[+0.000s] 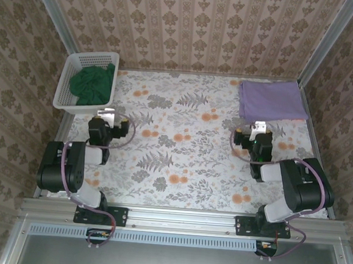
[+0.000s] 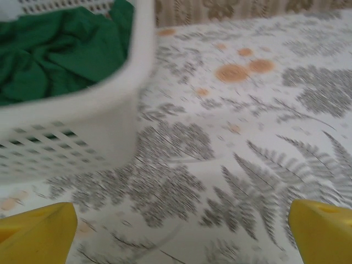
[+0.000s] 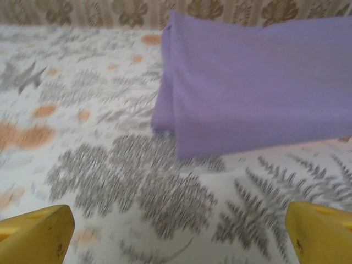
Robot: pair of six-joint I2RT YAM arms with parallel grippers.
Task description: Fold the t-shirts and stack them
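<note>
Far left first: the white lattice basket [image 1: 62, 89] sits in the far-left corner of the floral surface [image 1: 181, 144]. Inside it is the dark green t-shirt [image 1: 93, 82], bunched in a crumpled heap with no clear long axis, some of it riding up toward the basket's right rim. Just in front of the basket's near-right corner, the left claw [image 1: 107, 112] hovers with its jaws spread wide and nothing between them. From its wrist view the basket wall is ahead and to the left, so the green tee lies forward-left of it, and this is plainly the nearer arm. My read: the next move is a reach up and over that wall into the basket. Across to the right, the right claw [image 1: 261, 126] is likewise fully spread and empty, pointing at the lilac t-shirt [image 1: 272, 100]. That one lies folded flat in the far-right corner, long side running left to right, its near edge just ahead of the claw and not touching it.
</note>
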